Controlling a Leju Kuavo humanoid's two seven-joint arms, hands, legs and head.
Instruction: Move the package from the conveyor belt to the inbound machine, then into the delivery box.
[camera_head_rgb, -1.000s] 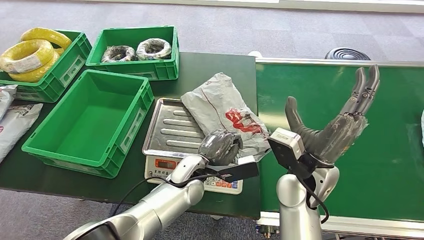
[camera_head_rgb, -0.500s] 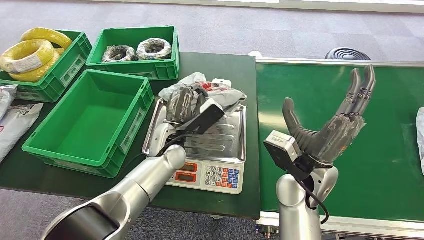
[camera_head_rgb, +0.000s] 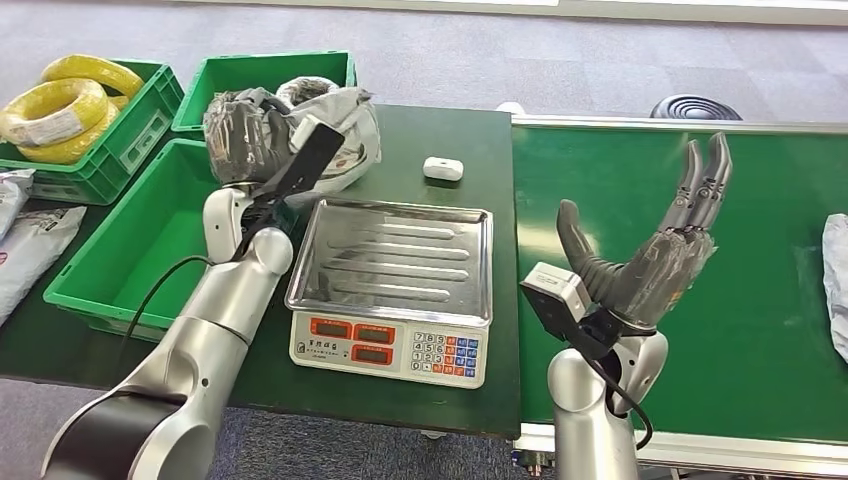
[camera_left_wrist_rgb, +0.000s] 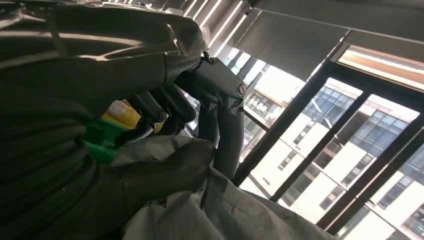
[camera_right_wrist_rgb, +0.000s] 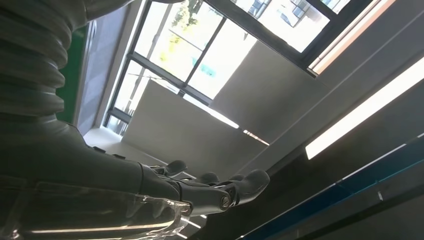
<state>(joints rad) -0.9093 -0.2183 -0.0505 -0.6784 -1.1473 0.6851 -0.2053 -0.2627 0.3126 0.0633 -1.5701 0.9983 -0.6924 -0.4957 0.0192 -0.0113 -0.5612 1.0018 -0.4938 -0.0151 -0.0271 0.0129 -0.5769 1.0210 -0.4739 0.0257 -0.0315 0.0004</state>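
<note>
Two stages look finished to me; I'm now on the last leg, carrying toward the delivery box (camera_head_rgb: 170, 240), the big green crate left of the inbound machine (camera_head_rgb: 395, 270), whose tray lies bare. My left hand (camera_head_rgb: 250, 135) grasps the package (camera_head_rgb: 340, 125) above the crate's far corner. Next I'd need to bring it over the crate's middle, lower it and let go. My right hand (camera_head_rgb: 650, 250) hangs released, fingers spread, over the conveyor belt (camera_head_rgb: 760, 330). Grey, crumpled and limp, that soft bag sags around my fingers.

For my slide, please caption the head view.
Left hand holds grey package beside empty scale tray; right hand open.
</note>
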